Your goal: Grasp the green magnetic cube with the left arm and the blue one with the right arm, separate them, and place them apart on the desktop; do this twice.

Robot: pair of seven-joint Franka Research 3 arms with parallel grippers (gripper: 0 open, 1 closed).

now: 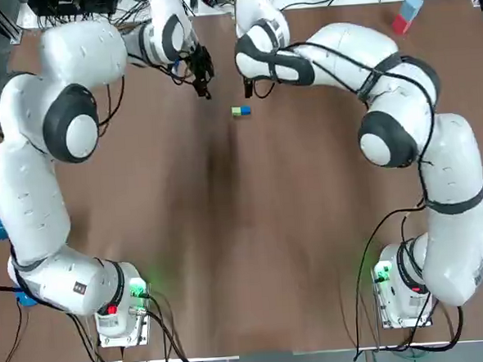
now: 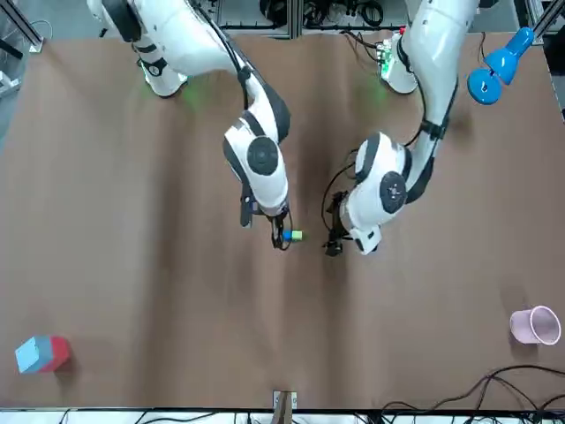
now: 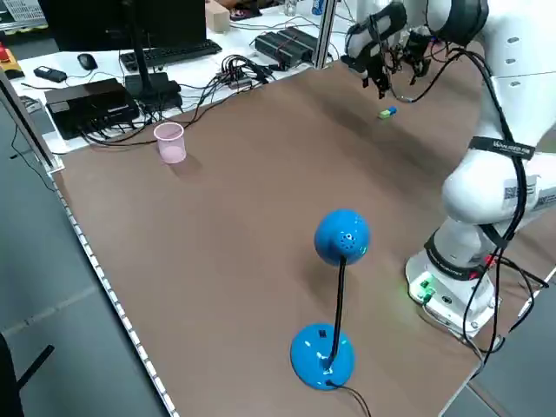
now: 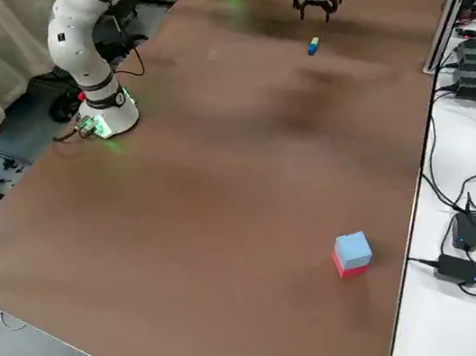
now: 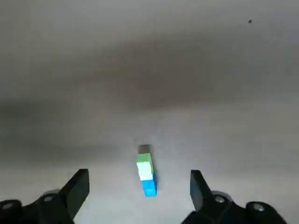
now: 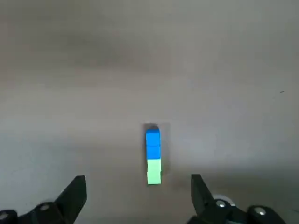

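On the bench (image 1: 228, 231), far centre, the joined pair is flanked by the released left tool (image 5: 138, 179) and right tool (image 6: 138, 182). If the seam is straddled, both cubes could be dragged off together. The long axis is laid left–right: green cube (image 5: 145, 164) leftward, blue cube (image 5: 149, 187) rightward.

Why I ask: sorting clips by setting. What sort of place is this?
Likely a robotics lab: left gripper and right gripper hover open near cubes on a table; keyboard and cables alongside.
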